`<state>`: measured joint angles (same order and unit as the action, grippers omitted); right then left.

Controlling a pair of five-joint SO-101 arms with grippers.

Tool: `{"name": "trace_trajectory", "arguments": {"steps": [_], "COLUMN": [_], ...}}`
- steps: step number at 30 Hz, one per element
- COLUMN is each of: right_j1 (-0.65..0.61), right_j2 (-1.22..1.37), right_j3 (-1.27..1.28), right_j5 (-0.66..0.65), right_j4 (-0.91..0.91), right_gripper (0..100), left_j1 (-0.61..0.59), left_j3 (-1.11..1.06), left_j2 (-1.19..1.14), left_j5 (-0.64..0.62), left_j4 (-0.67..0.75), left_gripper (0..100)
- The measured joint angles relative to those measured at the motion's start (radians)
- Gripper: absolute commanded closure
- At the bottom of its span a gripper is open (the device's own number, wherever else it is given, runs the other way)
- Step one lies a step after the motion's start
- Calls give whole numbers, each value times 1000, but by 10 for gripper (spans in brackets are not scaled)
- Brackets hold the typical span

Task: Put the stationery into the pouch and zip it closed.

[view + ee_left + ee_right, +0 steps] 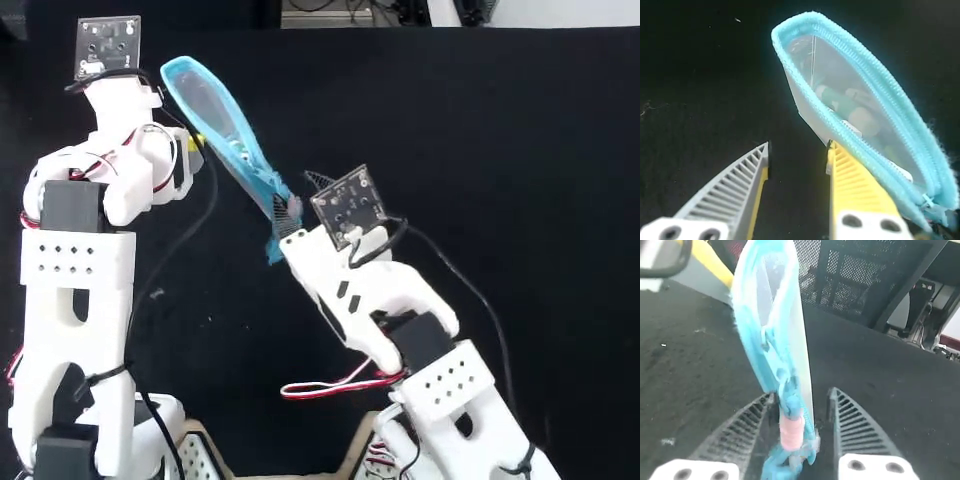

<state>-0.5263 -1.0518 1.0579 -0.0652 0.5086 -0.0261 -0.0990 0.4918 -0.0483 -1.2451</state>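
Note:
A light-blue see-through pouch (225, 125) stands on the black table, slanting from the far left toward the middle. My right gripper (290, 222) is part open around its near end, the pouch (775, 325) rising between the grey fingers of that gripper (800, 395), with a pink zip pull (791, 432) low between them. My left gripper (797, 150) stands open with nothing between its fingers. The pouch (855, 100) rests against the outer side of its yellow finger (855, 190). The pouch mouth gapes open, and green-and-white stationery (840, 102) lies inside.
Black cloth (500, 150) covers the table, with free room to the right and far side. A black mesh chair (865, 275) stands beyond the table. Both arm bases and their cables (330, 385) sit at the near edge.

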Motion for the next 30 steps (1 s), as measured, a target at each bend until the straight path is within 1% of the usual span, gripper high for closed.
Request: {"name": "trace_trajectory", "arguments": {"steps": [6, 11, 15, 17, 19, 24, 30], "right_j1": [-68, -72, -77, -78, -81, -81, -81], "right_j2": [2, 2, 2, 2, 2, 2, 2], "right_j3": [-3, -3, -3, -3, -3, -2, 55], "right_j5": [0, -8, -114, -135, -115, -15, -5], "right_j4": [0, 0, 0, 0, 0, 0, 0], "right_gripper": [849, 850, 850, 847, 846, 846, 846], "left_j1": [0, 0, 0, 3, 18, 38, 40], "left_j3": [0, 0, 0, 0, 0, 0, 0], "left_j2": [0, 0, 0, 0, 0, 0, 0], "left_j5": [0, 0, 0, 0, 0, 0, 0], "left_j4": [0, 0, 0, 0, 0, 0, 0], "left_gripper": [805, 805, 805, 805, 805, 805, 805]}}
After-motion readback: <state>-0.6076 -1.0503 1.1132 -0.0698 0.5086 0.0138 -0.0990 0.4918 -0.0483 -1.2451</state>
